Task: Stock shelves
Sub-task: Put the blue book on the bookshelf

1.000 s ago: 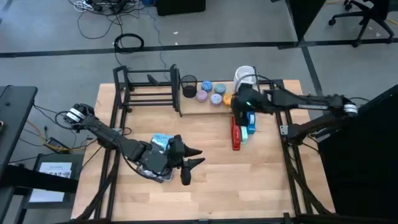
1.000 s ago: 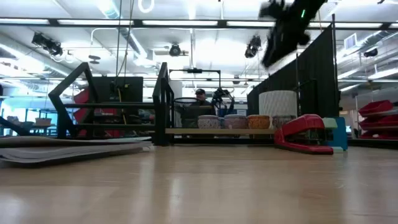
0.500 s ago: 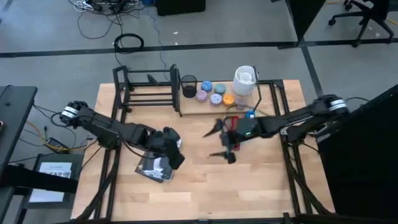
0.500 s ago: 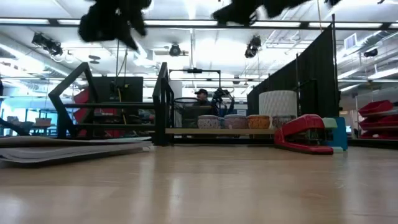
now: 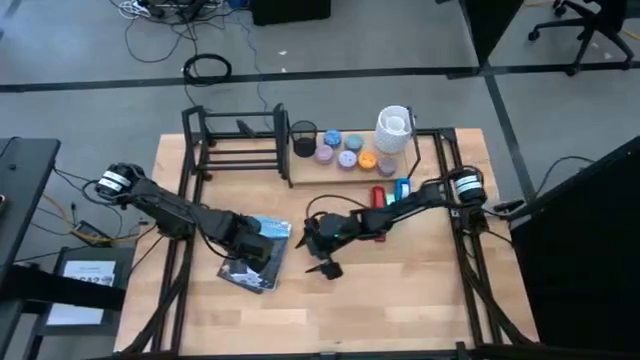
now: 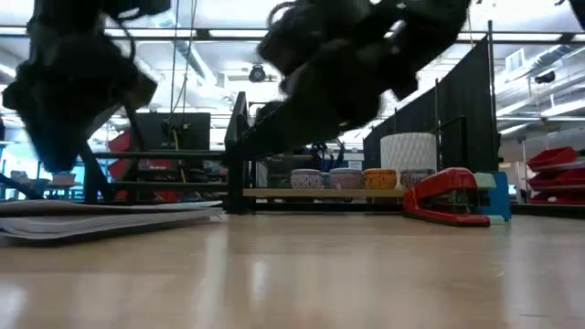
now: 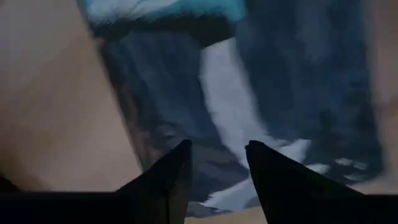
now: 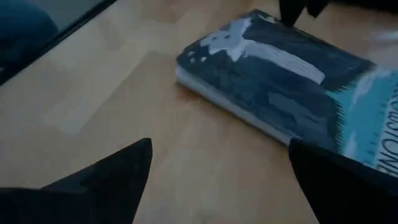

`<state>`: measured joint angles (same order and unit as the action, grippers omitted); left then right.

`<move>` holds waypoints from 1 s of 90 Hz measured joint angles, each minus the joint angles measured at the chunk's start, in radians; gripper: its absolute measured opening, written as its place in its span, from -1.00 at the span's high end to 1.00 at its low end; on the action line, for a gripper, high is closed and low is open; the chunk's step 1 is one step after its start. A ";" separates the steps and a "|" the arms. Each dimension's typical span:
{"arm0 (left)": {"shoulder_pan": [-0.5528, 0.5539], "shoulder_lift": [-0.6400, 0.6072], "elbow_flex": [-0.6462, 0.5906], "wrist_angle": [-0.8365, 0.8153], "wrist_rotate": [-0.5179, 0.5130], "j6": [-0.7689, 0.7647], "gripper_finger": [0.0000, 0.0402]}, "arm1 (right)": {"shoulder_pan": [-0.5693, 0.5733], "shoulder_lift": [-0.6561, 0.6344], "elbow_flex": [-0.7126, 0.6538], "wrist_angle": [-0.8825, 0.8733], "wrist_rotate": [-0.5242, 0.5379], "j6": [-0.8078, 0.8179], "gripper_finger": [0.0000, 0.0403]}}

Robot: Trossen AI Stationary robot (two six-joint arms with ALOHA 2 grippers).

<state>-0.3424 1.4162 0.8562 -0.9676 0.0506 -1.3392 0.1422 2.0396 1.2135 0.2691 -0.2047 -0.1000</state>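
The left gripper hovers over the book on the counter, jaws slightly spread. The right gripper, jaws spread wide, hangs just beside the book.

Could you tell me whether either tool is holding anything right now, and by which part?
Nothing is held: the left tool hovers open over the book; the right tool is open beside it.
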 joint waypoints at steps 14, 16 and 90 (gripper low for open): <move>0.000 -0.004 -0.085 0.007 0.038 -0.007 -0.07 | -0.008 0.099 0.135 -0.101 0.000 0.125 -0.71; 0.000 -0.004 -0.095 0.012 0.039 -0.007 -0.09 | -0.008 0.112 0.153 -0.111 0.000 0.142 -0.71; -0.025 -0.045 -0.174 0.351 -0.132 -0.028 -0.28 | -0.036 0.214 0.279 -0.326 0.003 0.283 0.03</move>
<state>-0.3678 1.3709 0.6819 -0.6170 -0.0816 -1.3670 0.1066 2.2539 1.4925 -0.0565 -0.2019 0.1829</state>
